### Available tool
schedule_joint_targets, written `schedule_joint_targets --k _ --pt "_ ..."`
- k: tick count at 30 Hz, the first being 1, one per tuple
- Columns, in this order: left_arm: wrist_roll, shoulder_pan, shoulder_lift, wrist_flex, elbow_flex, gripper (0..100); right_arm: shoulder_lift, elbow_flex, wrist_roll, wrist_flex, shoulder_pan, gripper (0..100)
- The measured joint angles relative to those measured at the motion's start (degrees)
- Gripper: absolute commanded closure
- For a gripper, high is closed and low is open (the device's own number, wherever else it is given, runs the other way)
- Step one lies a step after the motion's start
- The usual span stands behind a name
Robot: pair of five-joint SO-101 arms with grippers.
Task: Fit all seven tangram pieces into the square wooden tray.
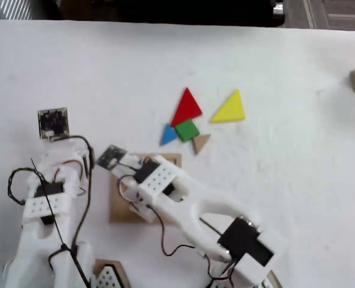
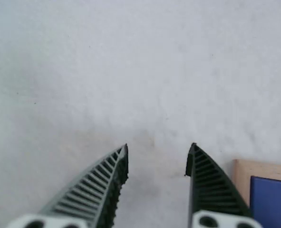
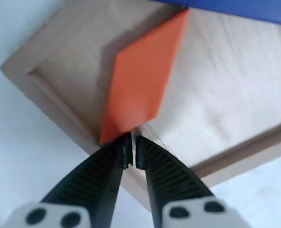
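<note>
Pinching the orange parallelogram's corner, the right gripper holds it tilted over the wooden tray's corner. The left gripper gapes above the desk.

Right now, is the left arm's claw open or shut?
Open: the left claw has its two tips well apart above the white table, with nothing between them.

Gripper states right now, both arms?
Left gripper: open, holding nothing, over the bare table.
Right gripper: shut on a corner of the orange piece, over the tray.
</note>
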Motion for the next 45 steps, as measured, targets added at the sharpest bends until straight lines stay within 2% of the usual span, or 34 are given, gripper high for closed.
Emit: schedule_joint_targets --k 5,12,17,22,25,29,32,37,42,45 --pt "0.0 -0.1 0.0 0.0 0.0 79 0.3 -2.3 -5.0 -0.6 -3.5 98.1" --pt "0.0 -0.2 0.0 -0.2 0.0 79 0.3 -2.5 -5.6 -2.3 -4.0 98.1" --pt "0.0 -0.2 0.0 -0.2 0.0 79 -5.7 -2.5 -5.6 2.5 -3.6 98.1" --pt "0.0 -0.2 0.0 -0.2 0.0 79 -12.4 -1.8 -5.6 3.1 4.0 97.8" --pt "0.0 -0.2 0.0 -0.2 0.0 79 -12.2 1.1 -5.6 -2.0 8.0 98.0" --pt "0.0 -0.4 0.0 -0.2 0.0 79 -7.5 2.6 -5.6 -10.2 9.0 98.1" --pt "1.0 -3.8 0.0 -0.8 0.0 79 -3.1 2.7 -5.6 -14.1 9.0 98.1" --pt "8.9 -9.9 0.0 -3.3 0.0 79 -1.6 2.7 -5.6 -16.1 6.5 98.1" --pt "10.5 -11.2 0.0 -4.2 0.0 79 -1.6 2.7 -5.6 -16.1 1.8 98.1" --pt "10.5 -11.2 0.0 -4.3 0.0 79 -1.6 2.7 -9.0 -16.1 0.8 98.1"
